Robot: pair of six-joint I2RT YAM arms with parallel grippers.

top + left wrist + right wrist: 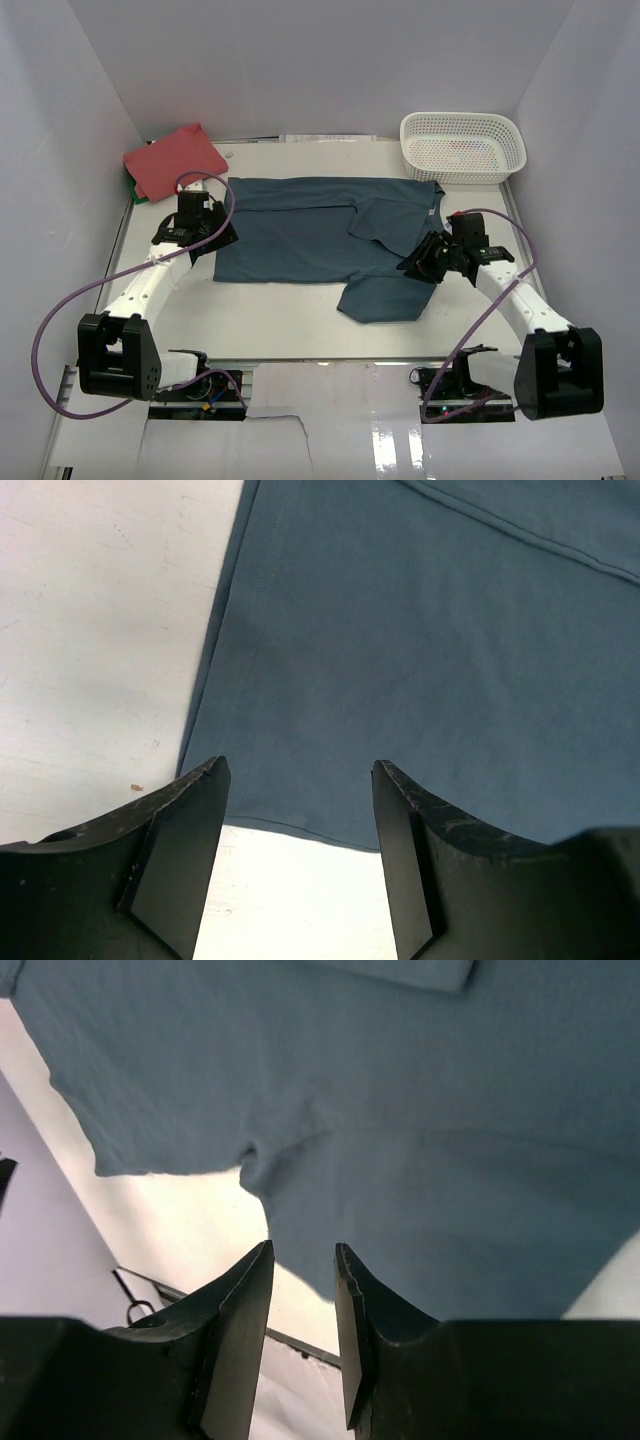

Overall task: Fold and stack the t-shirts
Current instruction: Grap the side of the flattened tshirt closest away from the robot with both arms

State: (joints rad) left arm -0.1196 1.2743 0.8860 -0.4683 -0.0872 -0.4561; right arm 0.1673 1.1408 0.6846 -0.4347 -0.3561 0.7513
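Observation:
The dark teal-blue t-shirt point(300, 235) lies spread flat mid-table, with its upper right part folded inward and a sleeve sticking out toward the near edge. The coral-red t-shirt point(175, 158) lies folded at the far left corner. My left gripper point(220, 238) is open and empty at the teal shirt's left edge; in the left wrist view its jaws point(300, 770) straddle the hem point(300, 825) over bare table. My right gripper point(412, 267) is at the shirt's right side, above the sleeve. In the right wrist view it point(303, 1250) is narrowly open with the teal cloth point(420, 1190) just beyond the tips.
A white lattice basket point(440, 160) stands at the far right corner. Something green point(136, 196) peeks from under the red shirt. White walls enclose the table on the left, back and right. Purple cables loop from both arms.

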